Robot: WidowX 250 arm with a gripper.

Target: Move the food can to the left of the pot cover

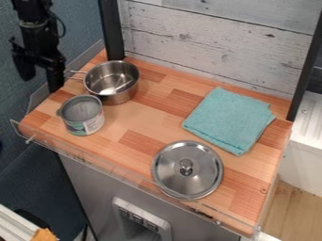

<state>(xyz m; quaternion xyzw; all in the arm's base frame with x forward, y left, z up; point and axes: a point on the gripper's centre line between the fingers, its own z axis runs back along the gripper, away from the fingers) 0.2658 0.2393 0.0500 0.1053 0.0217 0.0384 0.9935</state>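
- Bare counter [138, 141] is left between the food can [83, 115] at ten o'clock and pot cover [201, 172] at five.
- Low passage is blocked by the pot [119, 95] at eleven, cloth [229, 120] at two.

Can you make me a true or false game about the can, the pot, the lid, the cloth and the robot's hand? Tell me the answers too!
1. The can stands upright on the wooden top. True.
2. The lid is on the pot. False: the lid lies by itself on the wooden top.
3. The lid's knob points up. True.
4. The cloth is bright red. False: it is blue-green.
5. The robot's hand is holding the can. False: the hand is open and holds nothing.
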